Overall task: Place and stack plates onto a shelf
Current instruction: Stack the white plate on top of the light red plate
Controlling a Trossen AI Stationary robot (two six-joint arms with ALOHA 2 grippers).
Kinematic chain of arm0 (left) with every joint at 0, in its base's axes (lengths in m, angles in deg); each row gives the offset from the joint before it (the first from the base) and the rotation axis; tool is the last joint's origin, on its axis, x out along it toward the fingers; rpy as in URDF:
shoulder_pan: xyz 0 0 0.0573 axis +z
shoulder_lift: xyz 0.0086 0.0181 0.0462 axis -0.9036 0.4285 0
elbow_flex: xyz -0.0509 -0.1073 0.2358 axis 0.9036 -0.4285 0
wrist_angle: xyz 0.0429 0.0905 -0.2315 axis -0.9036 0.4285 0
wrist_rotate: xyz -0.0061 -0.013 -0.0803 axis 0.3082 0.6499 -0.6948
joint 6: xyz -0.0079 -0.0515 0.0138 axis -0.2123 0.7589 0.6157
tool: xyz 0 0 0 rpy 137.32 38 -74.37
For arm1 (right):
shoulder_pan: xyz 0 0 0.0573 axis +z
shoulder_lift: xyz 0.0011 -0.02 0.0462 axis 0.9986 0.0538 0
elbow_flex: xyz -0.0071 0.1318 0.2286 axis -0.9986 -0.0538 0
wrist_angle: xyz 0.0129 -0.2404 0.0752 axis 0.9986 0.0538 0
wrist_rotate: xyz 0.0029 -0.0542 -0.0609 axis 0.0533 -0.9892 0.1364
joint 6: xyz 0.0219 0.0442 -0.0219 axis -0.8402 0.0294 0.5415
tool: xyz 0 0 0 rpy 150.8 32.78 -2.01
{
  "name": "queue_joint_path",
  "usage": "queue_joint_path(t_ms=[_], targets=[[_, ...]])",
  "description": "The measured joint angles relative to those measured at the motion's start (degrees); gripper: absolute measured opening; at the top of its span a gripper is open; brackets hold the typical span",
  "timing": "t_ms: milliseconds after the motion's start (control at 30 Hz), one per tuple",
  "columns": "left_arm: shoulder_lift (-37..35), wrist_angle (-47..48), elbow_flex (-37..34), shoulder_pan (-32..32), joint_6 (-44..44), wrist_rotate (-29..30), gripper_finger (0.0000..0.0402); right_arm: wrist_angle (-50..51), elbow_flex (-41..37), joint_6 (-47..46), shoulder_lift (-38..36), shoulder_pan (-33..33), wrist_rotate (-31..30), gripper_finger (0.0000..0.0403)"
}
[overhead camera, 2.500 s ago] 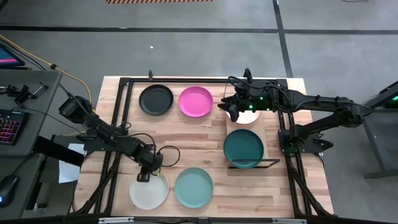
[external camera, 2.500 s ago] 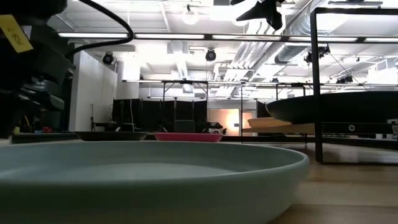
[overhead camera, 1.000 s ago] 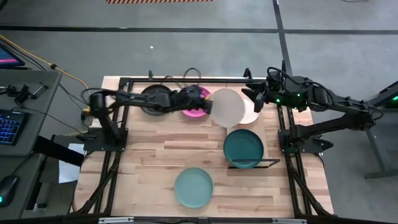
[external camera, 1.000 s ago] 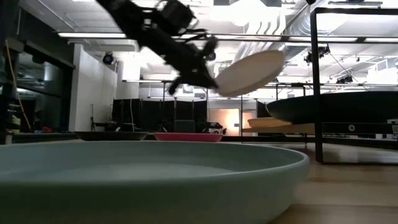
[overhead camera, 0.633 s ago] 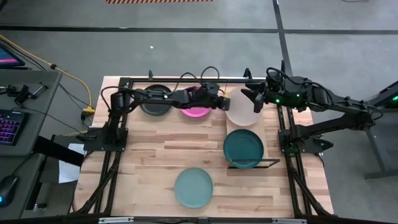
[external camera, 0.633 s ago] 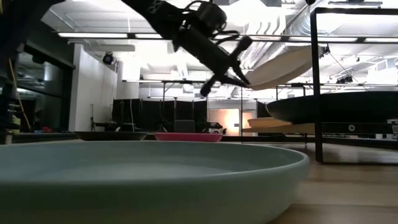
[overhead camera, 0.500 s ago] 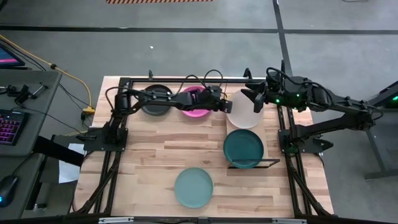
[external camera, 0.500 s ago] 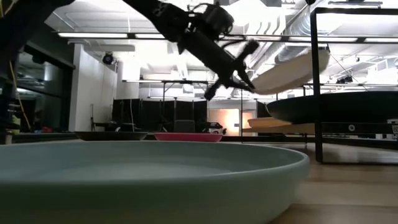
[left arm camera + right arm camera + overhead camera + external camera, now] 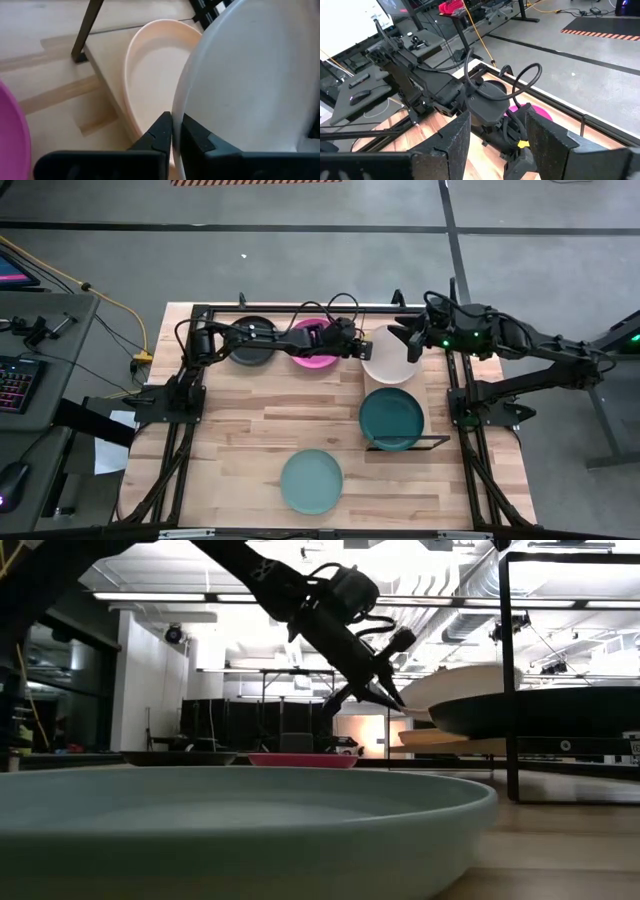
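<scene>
A: Over the far end of the shelf (image 9: pixel 432 442), what is the left arm carrying?

B: A cream plate (image 9: pixel 390 354), round, shallow and rimmed. The left pincer (image 9: pixel 358 346) is clamped on its near rim. The plate hangs just above a peach plate (image 9: pixel 152 82) that lies on the shelf board.

A: Which view shows the grasp best?

B: The left wrist view. Its two dark fingers (image 9: pixel 161 131) are pressed close together with the cream plate's (image 9: pixel 250 80) edge nipped between them. From above, the cream plate hides nearly all of the peach one; the wrist view shows the peach plate plainly beneath and beside it.

A: And from counter height?

B: The low view shows the cream plate (image 9: pixel 465 685) nearly level, tilted slightly up away from the pincer, above the dark green plate (image 9: pixel 535 712) on the shelf. The teal plate (image 9: pixel 240 825) fills the foreground.

A: How are the arms posed?

B: The left arm reaches across the far side of the counter (image 9: pixel 250 420), passing over the pink plate (image 9: pixel 312 358), with the black plate (image 9: pixel 246 348) beside it. In the low view it slants down toward the plate's rim. The right pincer (image 9: pixel 408 337) hovers by the shelf's far corner, its fingers spread apart with nothing between them, as the right wrist view shows.

A: The other plates?

B: The green plate (image 9: pixel 392 417) sits on the shelf's near half; the teal plate (image 9: pixel 311 481) lies on the counter, well apart.
</scene>
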Motion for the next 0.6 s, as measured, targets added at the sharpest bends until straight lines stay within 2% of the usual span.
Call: queue_joint_path(t_ms=[133, 333, 600], targets=[[0.0, -0.2, 0.0, 0.0, -0.3, 0.3, 0.0030, 0.2, 0.0, 0.0, 0.0, 0.0, 0.0, 0.0172], [0.0, -0.4, 0.0, 0.2, -0.3, 3.7, 0.0052, 0.3, 0.0, 0.0, 0.4, 0.0, 0.0, 0.0172], [0.0, -6.7, 0.0, 1.8, -0.2, 1.9, 0.0086, 0.8, 0.0, 0.0, 2.9, 0.0, 0.2, 0.0172]])
